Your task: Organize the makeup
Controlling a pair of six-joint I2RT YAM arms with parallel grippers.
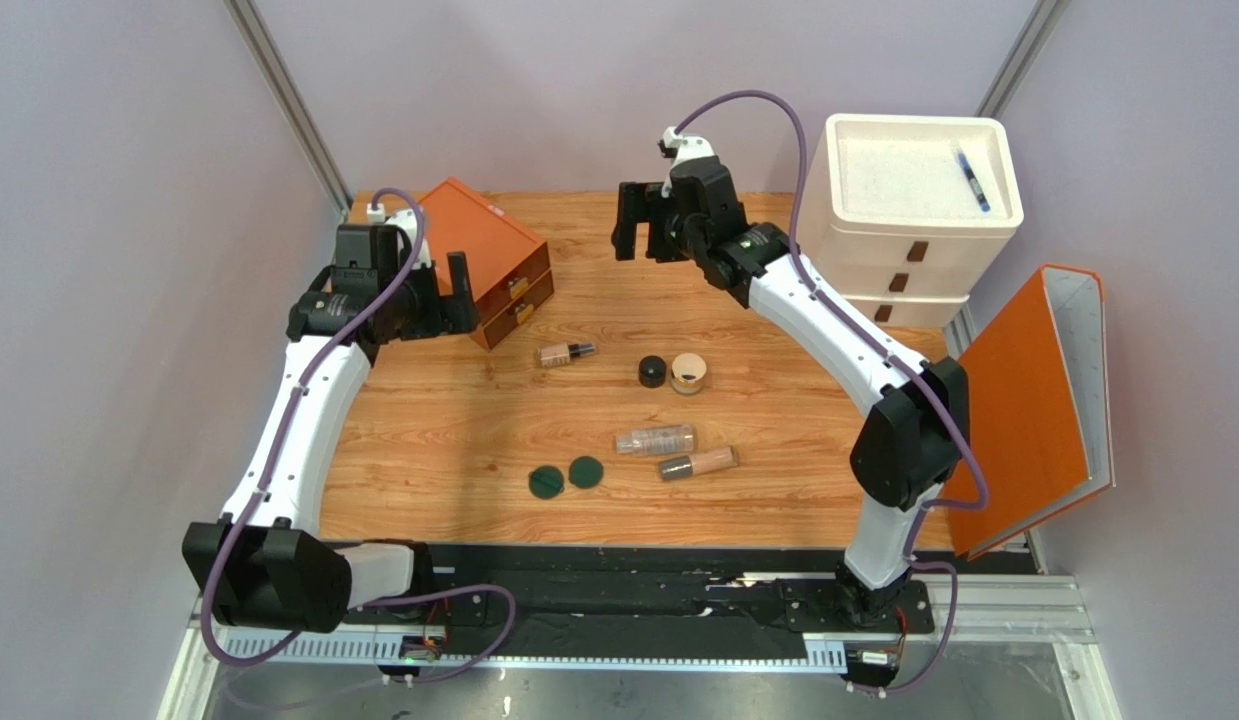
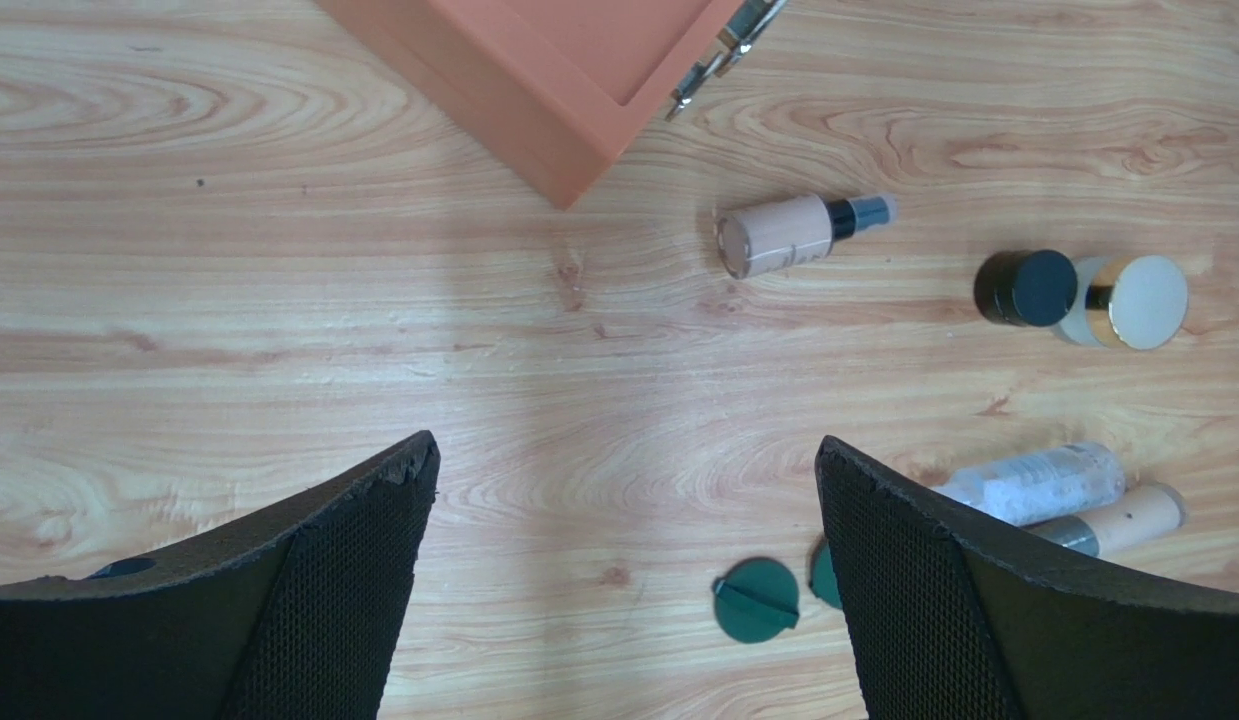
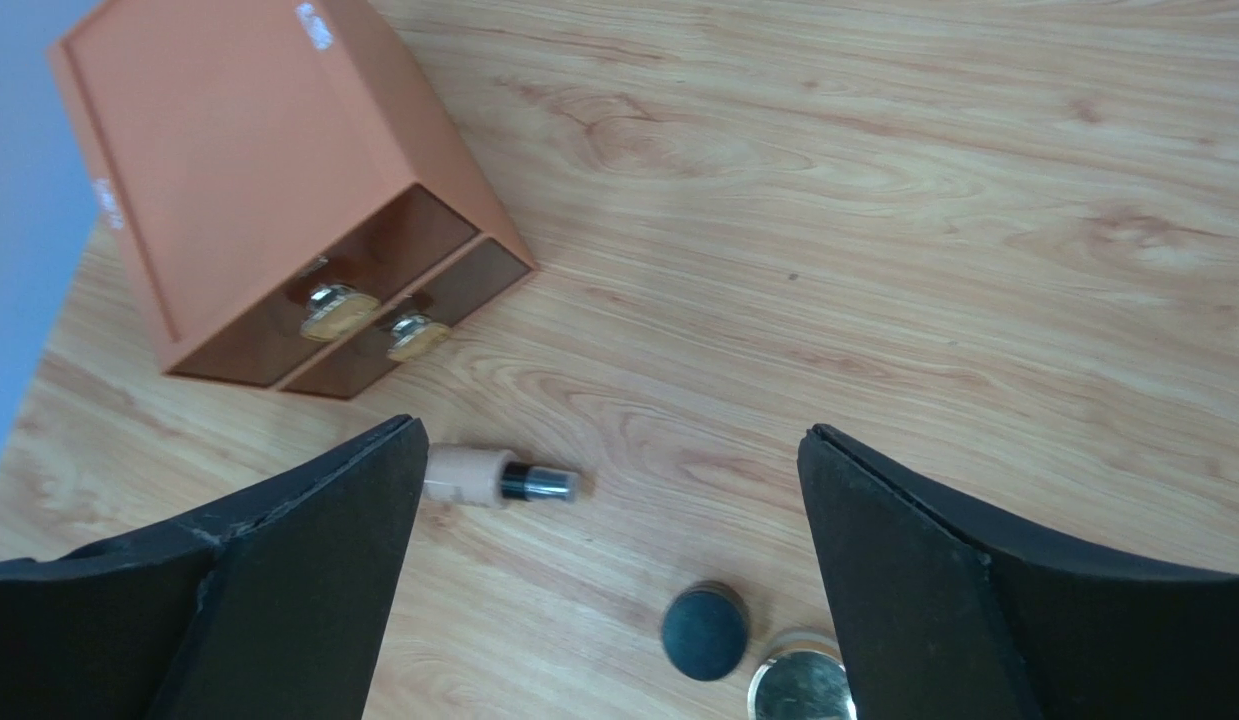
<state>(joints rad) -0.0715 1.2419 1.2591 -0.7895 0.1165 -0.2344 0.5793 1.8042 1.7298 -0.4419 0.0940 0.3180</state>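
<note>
The orange drawer box [image 1: 483, 258] sits at the far left of the worktop [image 1: 430, 435]. Its two drawers are shut, each with a shiny knob, and I cannot tell what is inside. The white drawer box [image 1: 918, 225] stands at the far right. Its top is a tray, and a blue pen [image 1: 971, 176] lies in it. The drawers under the tray are shut too.

All the makeup lies out on the worktop, not in any box. One bottle [image 1: 562, 354] lies on its side just in front of the orange drawer box. The black cap [image 1: 652, 371] and the round tan jar [image 1: 687, 372] sit right next to each other in the middle. Two more bottles [image 1: 655, 440] lie side by side nearer the arms. The two green discs [image 1: 546, 482] lie just to their left, close together.

The left tool [image 2: 622, 458] hangs over the worktop beside the orange drawer box, spread wide and holding nothing. The right tool [image 3: 610, 435] hangs over the far side, also spread wide with nothing in it.
</note>
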